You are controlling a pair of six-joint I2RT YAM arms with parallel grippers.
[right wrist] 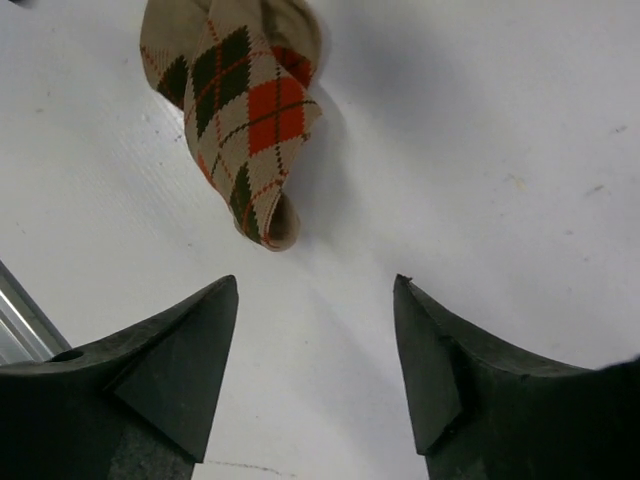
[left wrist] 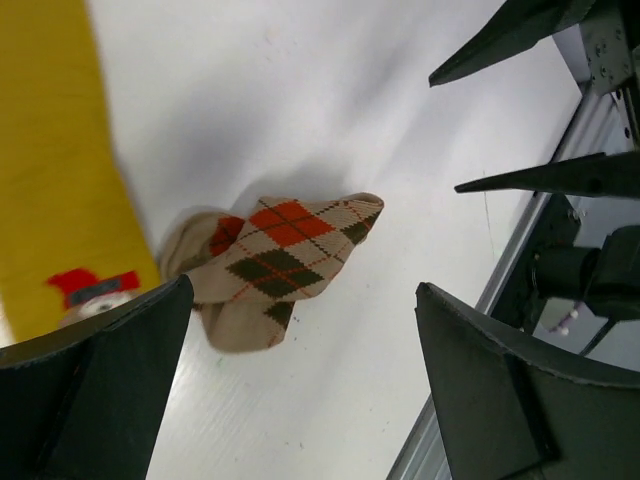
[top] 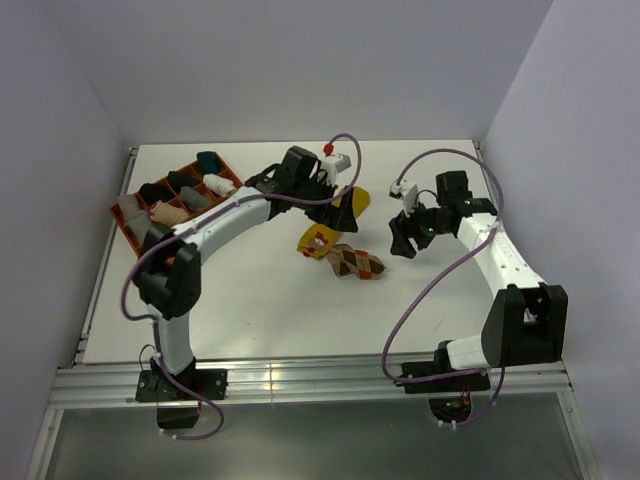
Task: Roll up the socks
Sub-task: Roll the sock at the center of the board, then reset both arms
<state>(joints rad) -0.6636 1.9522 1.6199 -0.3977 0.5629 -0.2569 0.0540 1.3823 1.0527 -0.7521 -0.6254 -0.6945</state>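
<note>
Socks (top: 332,250) lie mid-desk: the argyle sock (top: 354,263) is loosely bundled, just beside the mustard sock (left wrist: 55,170), which lies flat, seemingly unrolled. Both the left tool (left wrist: 300,330) and the right tool (right wrist: 315,285) hang open and empty above them, so most of the rolling looks undone.

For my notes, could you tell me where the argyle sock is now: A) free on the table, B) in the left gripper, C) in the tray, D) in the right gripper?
A: the argyle sock lies on the table, clear of the open left gripper and right gripper.
</note>
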